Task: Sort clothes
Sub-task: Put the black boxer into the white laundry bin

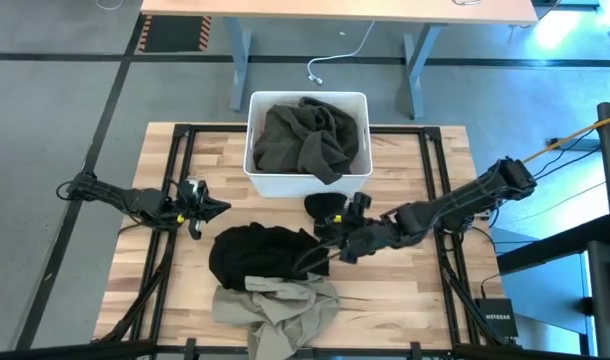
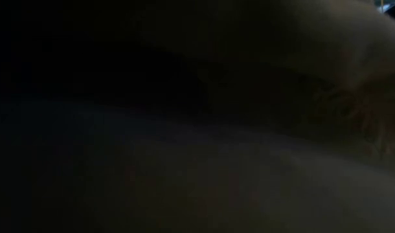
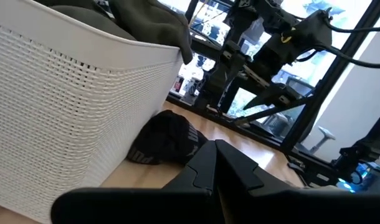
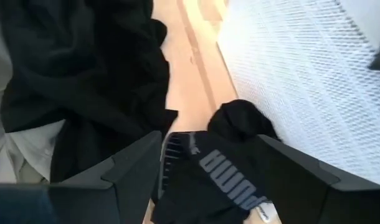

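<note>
A dark olive garment [image 1: 307, 138] lies in the white bin [image 1: 256, 184]. A black garment [image 1: 255, 255] lies heaped on the table's middle, and a khaki-beige one [image 1: 275, 305] lies just near of it. A small black piece with white lettering [image 4: 221, 168] lies on the wood beside the bin's near wall; it also shows in the high view [image 1: 323, 206]. My right gripper [image 4: 212, 171] is open and well above this piece, one finger on either side of it. My left gripper [image 1: 217, 208] is shut and empty, left of the bin. No pink checked shirt shows.
The bin's near wall [image 3: 65, 112] stands close to both grippers. Bare wood [image 1: 405, 290] lies at the table's near right and near left. The low view is dark, covered by something close to the lens. A desk [image 1: 335, 10] stands beyond the far edge.
</note>
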Robot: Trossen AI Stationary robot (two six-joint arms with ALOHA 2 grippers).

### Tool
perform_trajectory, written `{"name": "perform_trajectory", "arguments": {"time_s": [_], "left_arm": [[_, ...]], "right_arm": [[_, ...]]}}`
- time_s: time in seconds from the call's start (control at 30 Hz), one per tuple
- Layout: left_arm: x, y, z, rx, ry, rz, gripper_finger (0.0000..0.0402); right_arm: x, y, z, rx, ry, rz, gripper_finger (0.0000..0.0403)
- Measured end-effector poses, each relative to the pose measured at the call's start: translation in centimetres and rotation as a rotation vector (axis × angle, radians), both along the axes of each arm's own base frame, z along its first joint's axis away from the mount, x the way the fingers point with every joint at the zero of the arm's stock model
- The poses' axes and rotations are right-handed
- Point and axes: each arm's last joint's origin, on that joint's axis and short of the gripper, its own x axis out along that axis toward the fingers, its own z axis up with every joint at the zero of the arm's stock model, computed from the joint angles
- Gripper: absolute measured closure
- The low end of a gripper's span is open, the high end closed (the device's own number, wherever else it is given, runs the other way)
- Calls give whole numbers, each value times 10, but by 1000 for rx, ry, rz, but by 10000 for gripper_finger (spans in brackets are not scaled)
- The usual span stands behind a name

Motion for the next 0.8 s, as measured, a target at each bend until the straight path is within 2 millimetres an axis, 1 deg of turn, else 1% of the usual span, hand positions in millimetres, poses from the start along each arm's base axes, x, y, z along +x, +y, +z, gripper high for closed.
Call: {"name": "perform_trajectory", "arguments": {"time_s": [0.1, 0.17, 0.27, 0.37, 0.63, 0.73, 0.8], "left_arm": [[0, 0, 0, 20, 5, 0, 400], [0, 0, 0, 25, 6, 0, 400], [0, 0, 0, 24, 5, 0, 400], [0, 0, 0, 24, 5, 1, 400], [0, 0, 0, 25, 5, 1, 400], [0, 0, 0, 20, 5, 0, 400], [0, 0, 0, 18, 5, 1, 400]], "right_arm": [[3, 2, -6, -8, 10, -3, 127], [7, 2, -13, -40, 29, -22, 127], [16, -6, -28, -81, 79, -67, 127], [22, -14, -40, -81, 126, -86, 127], [36, -37, -63, -59, 208, -156, 127], [39, -36, -77, -19, 263, -145, 127], [40, -34, -86, -31, 304, -126, 127]]}}
